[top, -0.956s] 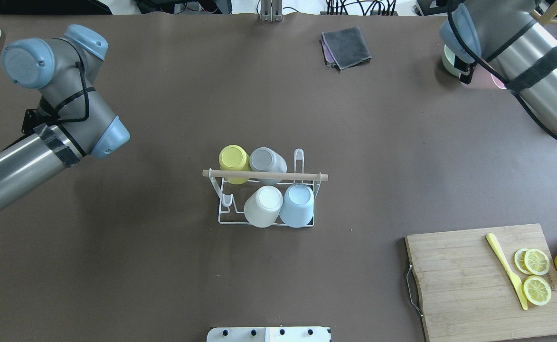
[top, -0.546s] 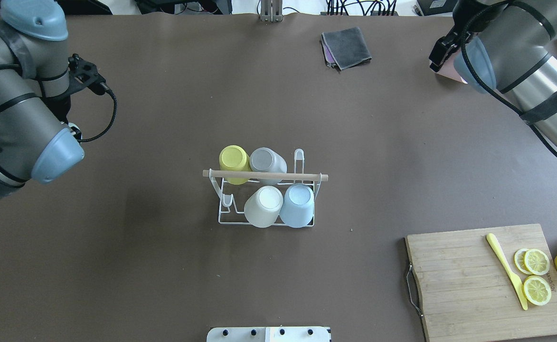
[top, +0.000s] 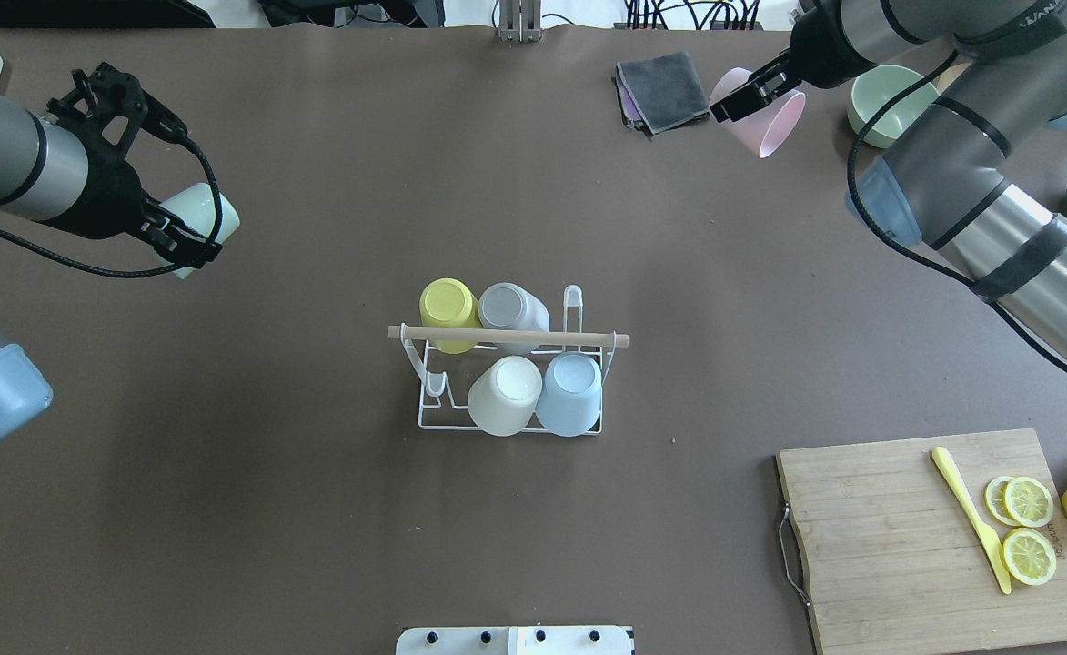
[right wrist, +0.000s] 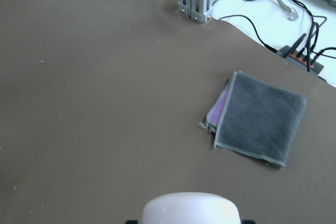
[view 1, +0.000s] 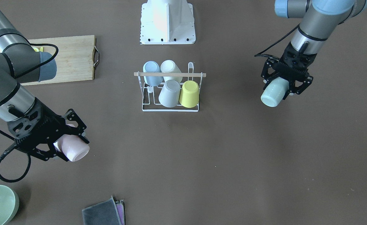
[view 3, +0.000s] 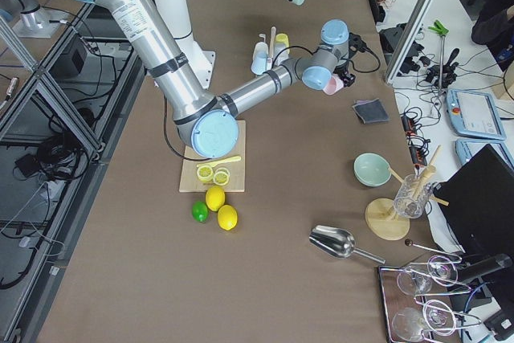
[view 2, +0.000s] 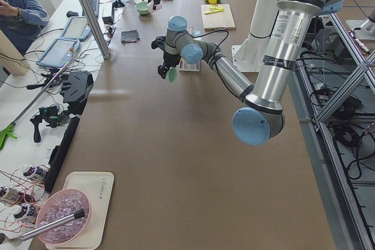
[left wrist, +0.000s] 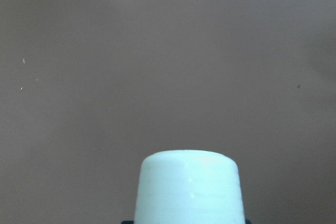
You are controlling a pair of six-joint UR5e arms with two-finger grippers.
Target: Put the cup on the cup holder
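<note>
As left fingers (view 1: 299, 85) pinch the mint cup (view 1: 272, 93) and right fingers (view 1: 73, 122) the pink cup (view 1: 72, 150), tip each mouth-down. Lower slowly onto a free rack (top: 506, 336) prong (top: 572, 289).

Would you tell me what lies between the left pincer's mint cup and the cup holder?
Nothing: the overhead view shows only bare table between the mint cup and the cup holder.
</note>
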